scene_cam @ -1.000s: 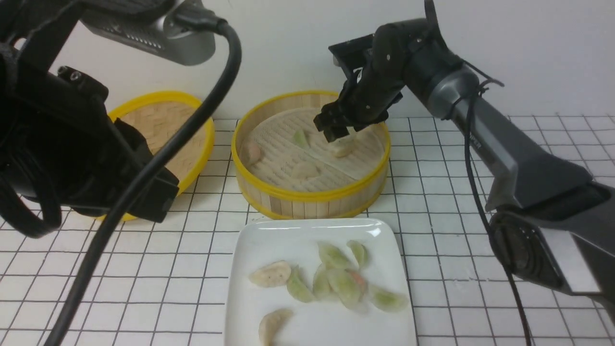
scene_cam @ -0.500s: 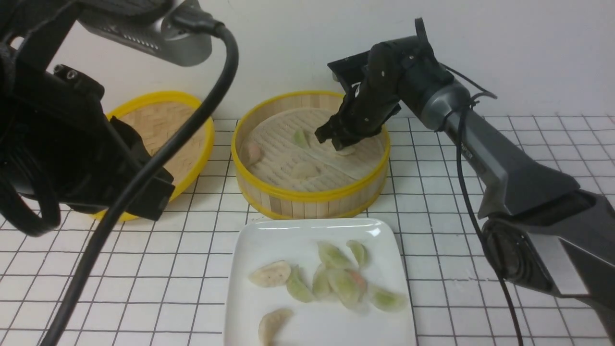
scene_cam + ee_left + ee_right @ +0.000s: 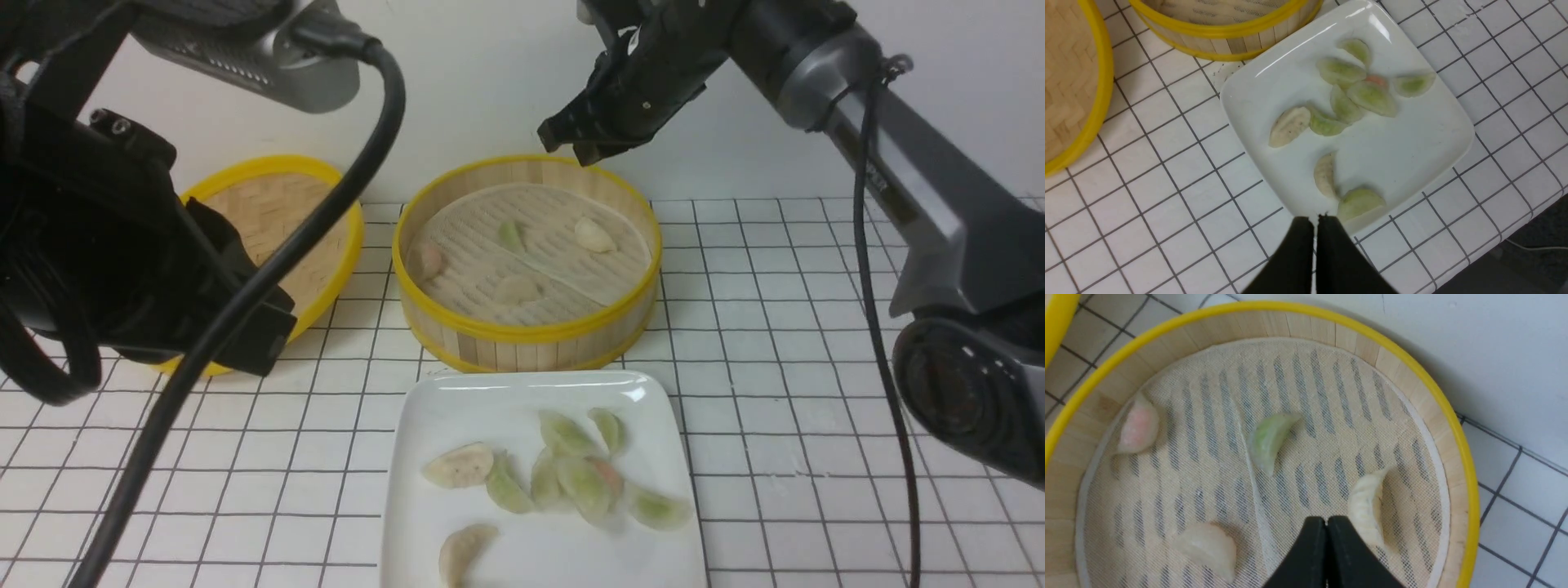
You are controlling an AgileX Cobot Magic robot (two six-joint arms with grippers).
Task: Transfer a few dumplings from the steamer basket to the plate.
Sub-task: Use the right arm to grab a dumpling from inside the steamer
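The steamer basket point(image 3: 522, 331) holds two cream dumplings point(image 3: 593, 234) point(image 3: 518, 288), a green one point(image 3: 511, 236) and a pinkish one point(image 3: 426, 260). My right gripper point(image 3: 571, 147) hangs shut and empty above the basket's far rim. In the right wrist view its tips point(image 3: 1327, 522) lie beside a cream dumpling point(image 3: 1367, 504), apart from it. The white plate point(image 3: 457, 408) holds two cream dumplings point(image 3: 459, 465) point(image 3: 462, 551) and several green ones. My left gripper point(image 3: 1316, 218) is shut and empty above the table, left of the plate.
The flat woven yellow-rimmed lid point(image 3: 269, 212) lies left of the basket. My left arm point(image 3: 122, 245) and its cable fill the left foreground. A wall stands close behind the basket. The table's front edge point(image 3: 1515, 228) shows in the left wrist view.
My right gripper rose from inside the basket to well above its far rim, shut with nothing in it. The cream dumpling it was at stays in the basket. The left arm is still.
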